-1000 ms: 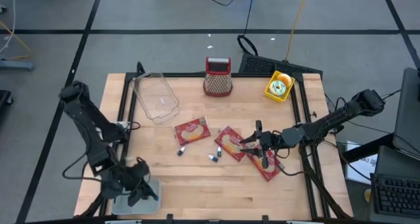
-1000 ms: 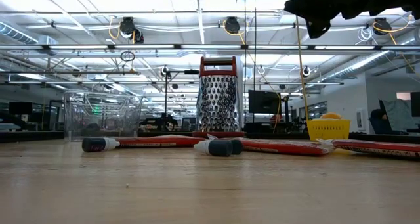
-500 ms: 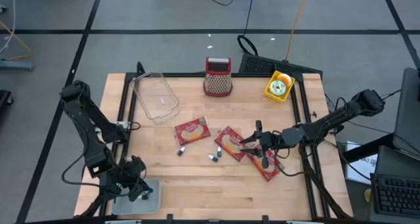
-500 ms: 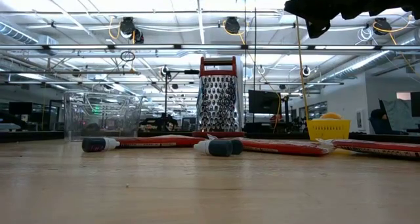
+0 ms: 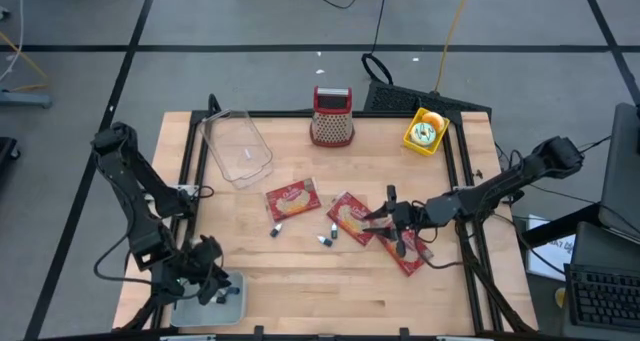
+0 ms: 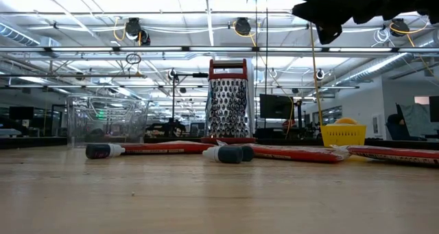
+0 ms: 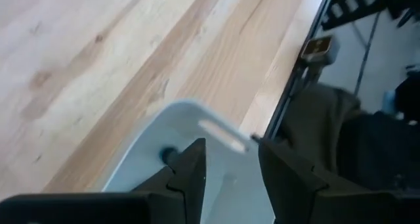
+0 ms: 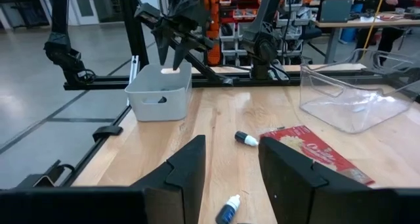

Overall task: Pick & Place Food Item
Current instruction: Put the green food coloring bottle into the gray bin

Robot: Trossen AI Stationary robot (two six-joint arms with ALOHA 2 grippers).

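Observation:
Three red food packets (image 5: pixel 291 199), (image 5: pixel 350 218), (image 5: pixel 408 251) lie flat on the wooden table, with small bottles (image 5: pixel 325 240) beside them. My left gripper (image 5: pixel 205 279) hangs open over a pale bin (image 5: pixel 228 303) at the near left corner. In the left wrist view its fingers (image 7: pixel 231 145) point down into the bin (image 7: pixel 184 109), where a small dark thing (image 7: pixel 167 154) lies. My right gripper (image 5: pixel 392 221) hovers open and level above the right-hand packets, nothing between its fingers (image 8: pixel 230 142). The right wrist view shows the left gripper (image 8: pixel 170 46) above the bin (image 8: pixel 159 96).
A clear plastic container (image 5: pixel 237 148) stands at the far left, a red-topped grater (image 5: pixel 332 116) at the far middle and a yellow basket (image 5: pixel 424 131) at the far right. Bare wood lies along the near edge between the bin and the packets.
My left gripper has tipped and turned a little above the bin, drawing slightly toward the table's far edge, so more of the bin's inside shows. The packets and bottles have stayed where they were.

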